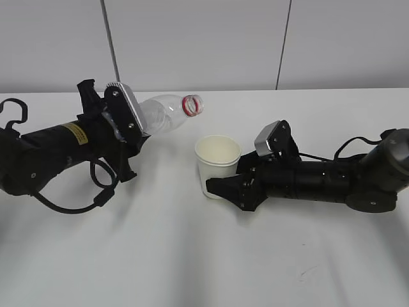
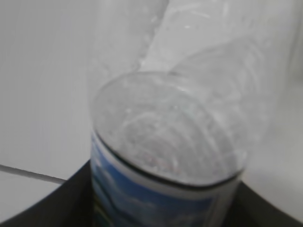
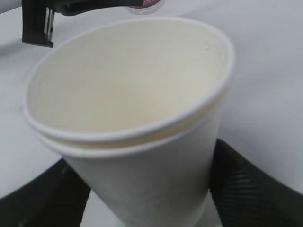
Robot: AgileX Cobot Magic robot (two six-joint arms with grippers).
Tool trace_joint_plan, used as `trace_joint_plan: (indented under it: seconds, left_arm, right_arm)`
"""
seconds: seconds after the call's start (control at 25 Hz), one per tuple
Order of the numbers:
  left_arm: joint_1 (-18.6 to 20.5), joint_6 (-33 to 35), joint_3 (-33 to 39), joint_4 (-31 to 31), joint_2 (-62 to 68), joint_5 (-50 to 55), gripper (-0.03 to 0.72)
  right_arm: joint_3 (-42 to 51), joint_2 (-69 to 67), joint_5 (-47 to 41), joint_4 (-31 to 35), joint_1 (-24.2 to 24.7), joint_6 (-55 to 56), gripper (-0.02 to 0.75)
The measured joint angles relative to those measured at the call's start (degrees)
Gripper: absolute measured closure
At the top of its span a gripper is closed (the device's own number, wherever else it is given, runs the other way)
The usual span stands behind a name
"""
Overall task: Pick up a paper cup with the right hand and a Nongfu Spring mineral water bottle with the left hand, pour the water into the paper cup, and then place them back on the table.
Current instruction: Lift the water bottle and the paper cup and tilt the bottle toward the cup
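My left gripper (image 1: 131, 137) is shut on the clear Nongfu Spring bottle (image 1: 167, 113). The bottle is tilted almost level, its open mouth with the red neck ring (image 1: 193, 104) pointing right, above and left of the paper cup (image 1: 217, 163). In the left wrist view the bottle (image 2: 175, 137) fills the frame between the dark fingers (image 2: 52, 205). My right gripper (image 1: 220, 187) is shut on the cup, which stands upright; it looks like two nested cups (image 3: 137, 118). Its inside looks empty. No water shows in the bottle.
The white table (image 1: 192, 256) has a small dark scuff (image 1: 311, 274) at the front right. A grey wall with vertical seams stands behind. The left arm's cable (image 1: 96, 192) loops onto the table.
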State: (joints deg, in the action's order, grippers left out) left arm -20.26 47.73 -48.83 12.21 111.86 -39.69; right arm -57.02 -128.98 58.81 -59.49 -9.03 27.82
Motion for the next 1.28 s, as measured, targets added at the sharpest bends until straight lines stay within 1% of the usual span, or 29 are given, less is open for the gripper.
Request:
trace_joint_plan:
  seconds: [0.2, 0.44, 0.56, 0.8, 1.28]
  left_arm:
    - [-0.11, 4.28, 0.0, -1.02, 0.0, 0.34, 0.291]
    - [-0.11, 11.77, 0.0, -3.09, 0.0, 0.45, 0.291]
    - [-0.17, 14.3, 0.0, -4.2, 0.0, 0.52, 0.291]
    - [-1.29, 16.65, 0.0, -5.03, 0.0, 0.52, 0.291]
    - [-1.42, 20.7, 0.0, -6.75, 0.0, 0.33, 0.291]
  right_arm:
    - [0.0, 0.0, 0.0, 0.0, 0.0, 0.09, 0.188]
    - [-0.04, 0.0, 0.0, 0.0, 0.0, 0.09, 0.188]
    - [-0.04, 0.0, 0.0, 0.0, 0.0, 0.09, 0.188]
    - [-0.04, 0.0, 0.0, 0.0, 0.0, 0.09, 0.188]
    - [-0.04, 0.0, -0.04, -0.62, 0.0, 0.13, 0.188]
